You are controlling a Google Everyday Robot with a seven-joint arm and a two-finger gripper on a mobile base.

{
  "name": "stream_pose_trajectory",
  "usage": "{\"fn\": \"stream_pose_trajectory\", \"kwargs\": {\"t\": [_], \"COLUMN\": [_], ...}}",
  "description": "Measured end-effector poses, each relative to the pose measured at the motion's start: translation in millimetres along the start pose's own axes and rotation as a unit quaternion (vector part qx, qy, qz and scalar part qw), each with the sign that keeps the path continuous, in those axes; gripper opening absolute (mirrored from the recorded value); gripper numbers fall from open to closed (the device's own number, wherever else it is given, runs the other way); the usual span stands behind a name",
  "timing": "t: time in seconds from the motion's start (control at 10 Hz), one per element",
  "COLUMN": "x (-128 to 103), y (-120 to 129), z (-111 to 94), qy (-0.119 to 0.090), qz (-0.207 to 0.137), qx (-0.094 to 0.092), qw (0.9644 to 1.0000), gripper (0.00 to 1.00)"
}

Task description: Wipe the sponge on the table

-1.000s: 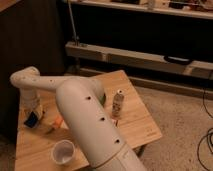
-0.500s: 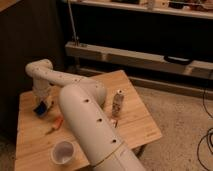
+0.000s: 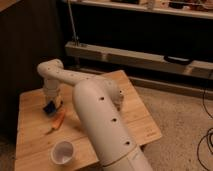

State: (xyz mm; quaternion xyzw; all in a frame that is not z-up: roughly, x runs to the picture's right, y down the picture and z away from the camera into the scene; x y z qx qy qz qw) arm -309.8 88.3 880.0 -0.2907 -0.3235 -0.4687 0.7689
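Looking across the scene, we see the white arm point(image 3: 102, 122) rise from the near right, run leftward over the table point(image 3: 30, 137) and bend down at an elbow on the far left. The pincer point(image 3: 50, 103) hangs below that elbow, pointing down at the left part of the table. The sponge point(image 3: 49, 108) sits right at its tip, on or just above the wood; we cannot tell which. We also cannot tell whether the pincer is clamped on the sponge or standing apart. Just near and right of the sponge lies the carrot point(image 3: 58, 121), set at a slant. A white cup point(image 3: 62, 152) stands upright near the table's near edge, well apart from the sponge. A small pale thing point(image 3: 120, 99) shows at the arm's right side, mostly hidden.
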Motion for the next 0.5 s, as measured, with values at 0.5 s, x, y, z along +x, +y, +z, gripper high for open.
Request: {"fn": "stream_pose_trajectory", "kwargs": {"t": [0.5], "x": [-59.3], "y": [9.6], "z": [15.6], "qy": [-0.016], "qz": [-0.049], "qx": [-0.021], "qw": [0.9985], "gripper": [0.5]}}
